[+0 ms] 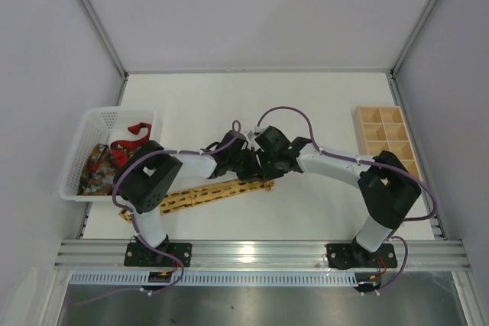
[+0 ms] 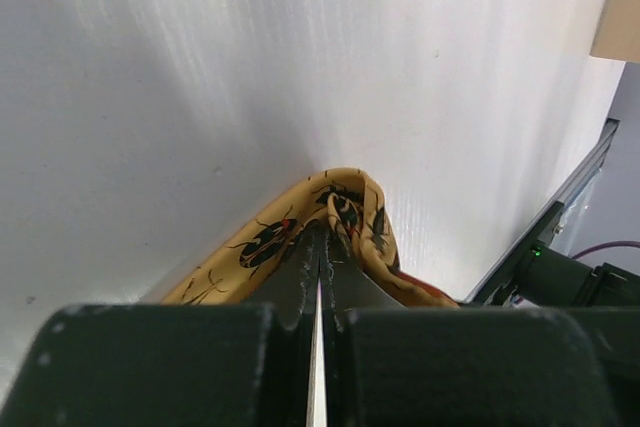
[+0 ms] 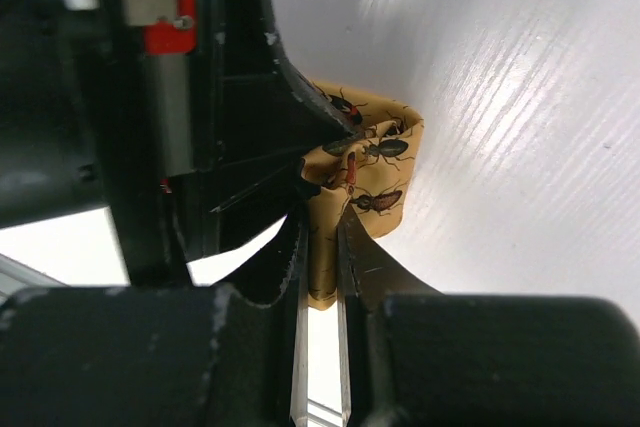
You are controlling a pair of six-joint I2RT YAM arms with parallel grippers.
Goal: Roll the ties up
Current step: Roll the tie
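Observation:
The yellow-gold tie (image 1: 206, 195) with dark insect marks lies slanted on the white table, its right end folded over near the middle. My left gripper (image 1: 246, 169) and right gripper (image 1: 265, 169) meet at that folded end. In the left wrist view my gripper (image 2: 322, 233) is shut on the fold of the yellow tie (image 2: 262, 243). In the right wrist view my gripper (image 3: 322, 225) is shut on the yellow tie (image 3: 378, 162), with fabric between the fingers. The red tie (image 1: 134, 137) and the dark patterned tie (image 1: 95, 166) lie in the basket.
A white plastic basket (image 1: 93, 117) stands at the left edge of the table. A wooden compartment tray (image 1: 390, 140) stands at the right edge. Purple cables loop over both arms. The left gripper's body (image 3: 230, 97) fills the left of the right wrist view.

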